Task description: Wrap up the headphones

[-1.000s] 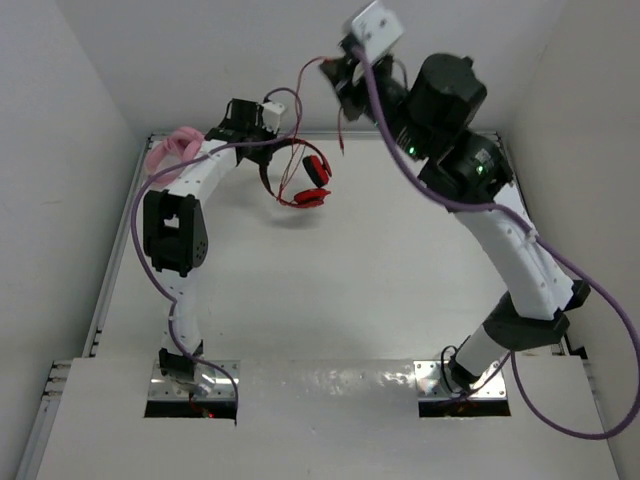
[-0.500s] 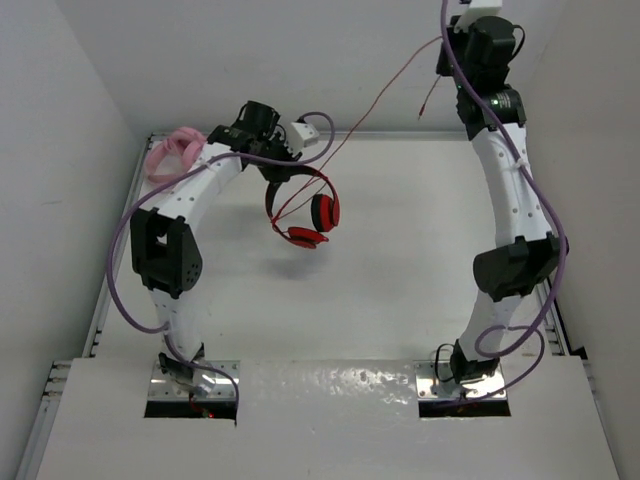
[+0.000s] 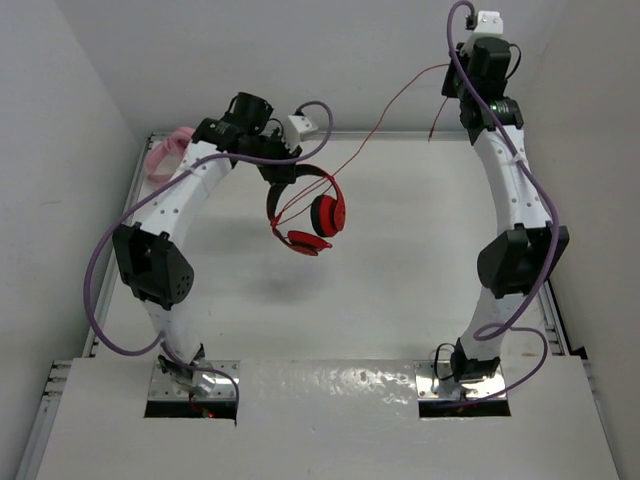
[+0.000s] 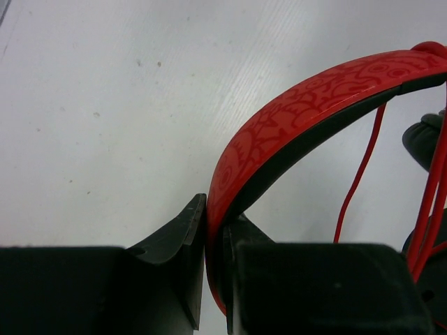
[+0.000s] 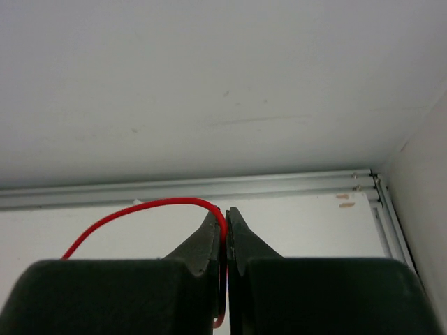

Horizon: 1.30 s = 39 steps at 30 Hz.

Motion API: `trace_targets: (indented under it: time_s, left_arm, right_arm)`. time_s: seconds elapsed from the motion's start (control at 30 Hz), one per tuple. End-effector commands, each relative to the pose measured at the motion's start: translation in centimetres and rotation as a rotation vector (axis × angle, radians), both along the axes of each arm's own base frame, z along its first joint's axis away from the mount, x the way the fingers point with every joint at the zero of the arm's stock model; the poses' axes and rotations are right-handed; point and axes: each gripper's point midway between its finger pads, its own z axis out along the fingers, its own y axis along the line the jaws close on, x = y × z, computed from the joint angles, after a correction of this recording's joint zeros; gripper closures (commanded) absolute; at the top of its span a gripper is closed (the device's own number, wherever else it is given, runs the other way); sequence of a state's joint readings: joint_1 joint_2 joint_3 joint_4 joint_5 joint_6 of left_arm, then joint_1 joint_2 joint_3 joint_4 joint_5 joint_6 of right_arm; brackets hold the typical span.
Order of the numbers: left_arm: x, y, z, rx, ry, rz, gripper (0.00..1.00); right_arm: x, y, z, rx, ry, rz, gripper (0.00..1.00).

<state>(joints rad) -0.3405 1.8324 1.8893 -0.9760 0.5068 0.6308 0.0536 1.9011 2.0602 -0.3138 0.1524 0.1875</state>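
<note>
Headphones (image 3: pixel 325 213) shifted nearer, hanging mid-air — left tool (image 4: pixel 213 213) clamps headband (image 4: pixel 300 112), right tool (image 5: pixel 225 218) pinches cord (image 5: pixel 140 209).

We see the red headphones (image 3: pixel 305 212) hanging above the counter (image 3: pixel 400 280). Their patterned red headband (image 4: pixel 293 115), lined in black, is pinched between the left jaws, and both round ear cups (image 3: pixel 325 213) dangle below it. The thin red cord (image 5: pixel 167 201) stretches up and across to the right jaws, which clamp it, its loose end hanging beyond them.
</note>
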Motion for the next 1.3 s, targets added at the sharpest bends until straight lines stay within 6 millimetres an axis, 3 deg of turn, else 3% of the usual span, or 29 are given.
trace_targets:
  time_s: [0.0,0.03,0.07,0.1,0.13,0.17,0.2,0.27,0.33,0.37,0.43,0.47,0.5,0.53,0.57,0.6,0.63,0.67,0.7,0.73,0.8,0.93,0.97,1.03,1.17,1.23,1.27]
  left_arm:
    - [-2.2,-1.9,8.8,-0.217,-0.066,-0.024,1.00]
    - [-2.0,-2.2,9.9,-0.252,-0.069,-0.010,1.00]
    - [-2.0,-2.5,11.0,-0.308,-0.028,0.041,1.00]
    - [-1.7,-3.1,13.0,-0.366,-0.049,0.037,1.00]
    - [-1.8,-3.3,14.1,-0.402,-0.040,0.043,1.00]
    - [-2.1,-3.5,14.4,-0.440,0.014,0.074,1.00]
    - [-1.5,-4.0,17.2,-0.497,-0.034,0.059,1.00]
    - [-0.9,-4.1,19.6,-0.584,-0.006,0.112,1.00]
    - [-0.3,-4.2,21.8,-0.668,-0.004,0.115,1.00]
    - [0.2,-3.7,22.8,-0.730,0.052,0.160,1.00]
    - [1.3,-3.6,24.8,-0.832,0.066,0.150,1.00]
    - [2.0,-2.8,25.5,-0.894,0.132,0.202,1.00]
    - [3.1,-2.5,25.9,-0.927,0.117,0.209,1.00]
    - [3.9,-2.0,26.1,-0.948,0.125,0.241,1.00]
    - [4.8,-1.4,26.1,-0.968,0.136,0.286,1.00]
    - [6.8,0.0,25.6,-0.977,0.118,0.381,1.00]
    - [7.7,0.7,25.3,-0.979,0.109,0.429,1.00]
    - [8.8,1.5,25.1,-0.971,0.079,0.478,1.00]
    - [10.4,2.9,23.9,-0.944,0.053,0.610,1.00]
    - [11.2,3.8,23.3,-0.918,0.025,0.674,1.00]
    - [13.0,5.7,21.3,-0.855,-0.027,0.805,1.00]
    - [14.5,7.5,18.5,-0.733,-0.102,0.882,1.00]
    - [14.8,8.0,17.3,-0.695,-0.115,0.905,1.00]
    - [15.7,9.8,16.2,-0.596,-0.204,0.954,1.00]
    - [16.8,13.3,13.1,-0.391,-0.364,1.042,1.00]
    - [17.1,13.9,11.9,-0.279,-0.429,1.010,1.00]
    - [17.2,14.4,10.8,-0.227,-0.445,1.014,1.00]
  right_arm:
    - [0.0,-0.2,-2.5,0.013,0.036,-0.001,1.00]
    - [-0.1,0.1,-3.5,0.024,0.054,0.011,1.00]
    - [-0.3,0.9,-3.3,0.058,0.034,0.047,1.00]
    - [-0.8,1.4,-6.6,0.075,0.092,0.064,1.00]
    - [-1.1,2.0,-7.7,0.098,0.102,0.085,1.00]
    - [-1.5,3.3,-6.7,0.137,0.050,0.128,1.00]
    - [-2.6,4.2,-10.6,0.153,0.118,0.157,1.00]
    - [-4.4,7.0,-13.6,0.165,0.134,0.231,1.00]
    - [-5.5,9.4,-15.1,0.163,0.134,0.290,1.00]
    - [-7.0,11.7,-17.5,0.166,0.182,0.336,1.00]
    - [-8.7,14.2,-18.5,0.197,0.191,0.398,1.00]
    - [-9.5,16.7,-17.9,0.216,0.142,0.446,1.00]
    - [-11.3,17.3,-19.4,0.232,0.153,0.457,1.00]
    - [-12.1,18.2,-19.4,0.252,0.132,0.470,1.00]
    - [-13.0,20.2,-18.5,0.286,0.087,0.508,1.00]
    - [-14.3,20.9,-19.8,0.291,0.108,0.519,1.00]
    - [-15.0,21.5,-19.3,0.298,0.089,0.519,1.00]
    - [-16.6,23.5,-19.5,0.305,0.092,0.562,1.00]
    - [-17.4,24.6,-19.1,0.304,0.081,0.586,1.00]
    - [-19.1,26.9,-19.0,0.290,0.085,0.648,1.00]
    - [-20.5,29.1,-18.6,0.270,0.086,0.699,1.00]
    - [-24.2,34.7,-18.6,0.164,0.150,0.851,1.00]
    - [-24.1,35.9,-17.3,0.146,0.137,0.870,1.00]
    - [-24.9,36.9,-16.9,0.113,0.154,0.901,1.00]
    - [-24.9,37.2,-13.0,0.122,0.110,0.913,1.00]
    - [-25.1,36.8,-12.0,0.090,0.112,0.917,1.00]
    - [-24.9,36.9,-10.1,0.086,0.085,0.921,1.00]
